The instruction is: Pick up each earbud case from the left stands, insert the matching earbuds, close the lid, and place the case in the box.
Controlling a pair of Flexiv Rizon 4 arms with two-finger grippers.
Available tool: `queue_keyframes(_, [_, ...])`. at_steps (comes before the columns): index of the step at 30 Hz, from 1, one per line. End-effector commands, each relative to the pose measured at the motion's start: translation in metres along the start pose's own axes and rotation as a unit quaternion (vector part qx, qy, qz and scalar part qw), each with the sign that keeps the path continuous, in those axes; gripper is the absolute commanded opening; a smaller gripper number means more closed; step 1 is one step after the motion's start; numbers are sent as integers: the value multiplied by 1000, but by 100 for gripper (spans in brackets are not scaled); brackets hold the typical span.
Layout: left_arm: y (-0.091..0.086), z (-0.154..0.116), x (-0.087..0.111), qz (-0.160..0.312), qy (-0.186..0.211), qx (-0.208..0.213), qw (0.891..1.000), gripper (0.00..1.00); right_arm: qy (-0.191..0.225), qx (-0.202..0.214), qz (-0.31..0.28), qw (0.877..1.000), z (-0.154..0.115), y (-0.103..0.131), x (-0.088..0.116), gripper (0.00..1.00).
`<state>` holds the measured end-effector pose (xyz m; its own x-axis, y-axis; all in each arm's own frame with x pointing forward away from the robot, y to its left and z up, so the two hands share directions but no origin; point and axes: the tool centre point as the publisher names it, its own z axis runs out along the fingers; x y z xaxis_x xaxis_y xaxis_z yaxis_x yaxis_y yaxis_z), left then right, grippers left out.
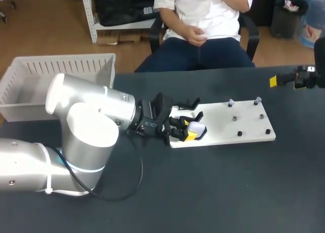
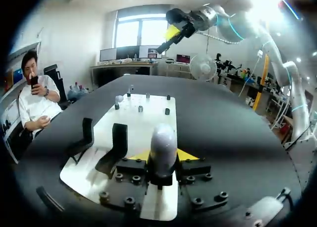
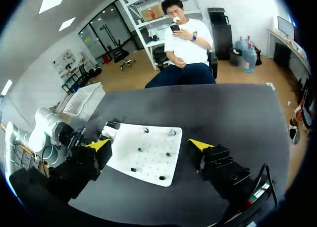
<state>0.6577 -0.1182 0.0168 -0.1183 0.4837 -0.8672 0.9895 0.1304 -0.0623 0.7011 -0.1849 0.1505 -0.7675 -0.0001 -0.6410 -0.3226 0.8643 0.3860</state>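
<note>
Left arm enters from the lower left of the head view. Its thick white elbow is nearest the camera, and the forearm lies low and roughly level, pointing right across the dark table. The left gripper sits over the left end of the white board, at mid-frame. Its yellow-tipped fingers are pinched from both sides on the white earbud case. In the left wrist view the case stands upright between the two tips, low over the board's near end. Just beside the gripper, two black stands rise from the board. Farther along, small pegs dot the board's right half. The right gripper hangs high over the table, seen at the right edge of the head view, well apart from the board. Its fingers are spread wide with nothing between them, and the right wrist view looks down at the board ahead. The white slatted box rests at the upper left of the head view, on the table's far left corner.
</note>
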Motion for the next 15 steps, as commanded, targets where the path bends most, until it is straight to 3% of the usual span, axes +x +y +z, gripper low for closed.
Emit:
queue_keyframes(1, [-4, -7, -4, 4, -16, -6, 1000, 0, 0, 0, 0, 1000, 0, 0, 0, 100])
queue_keyframes(8, [1, -17, -16, 12, -31, -11, 999, 0, 0, 0, 0, 1000, 0, 0, 0, 100])
queue_keyframes(15, [7, -31, -48, 42, -54, -22, 997, 0, 0, 0, 0, 1000, 0, 0, 0, 100])
